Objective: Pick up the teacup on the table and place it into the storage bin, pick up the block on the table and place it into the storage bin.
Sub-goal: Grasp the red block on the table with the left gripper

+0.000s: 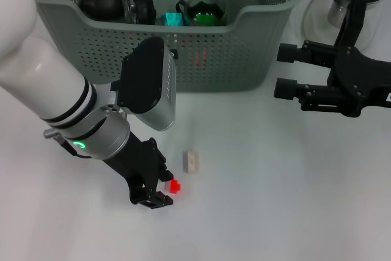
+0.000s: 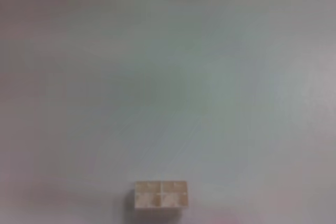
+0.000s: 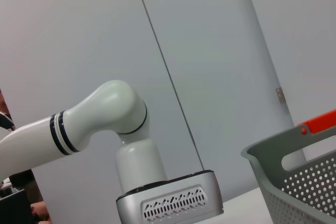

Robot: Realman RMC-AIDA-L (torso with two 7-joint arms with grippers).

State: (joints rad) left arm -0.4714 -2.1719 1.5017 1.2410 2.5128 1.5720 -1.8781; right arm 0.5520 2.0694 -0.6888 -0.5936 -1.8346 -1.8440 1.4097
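Head view: the block (image 1: 192, 161) is seen on the table (image 1: 275, 200), just beside the lowered left gripper (image 1: 160, 192), whose grip cannot be told, a cup (image 1: 206, 9) is already held in the bin (image 1: 220, 59), the right gripper (image 1: 284, 70) is spread idle, and no writing is legible.

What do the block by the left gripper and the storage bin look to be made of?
The block looks like moulded plastic, matte and beige with hollow, walled compartments. The storage bin looks like moulded plastic: grey-green, smooth, with evenly perforated walls.
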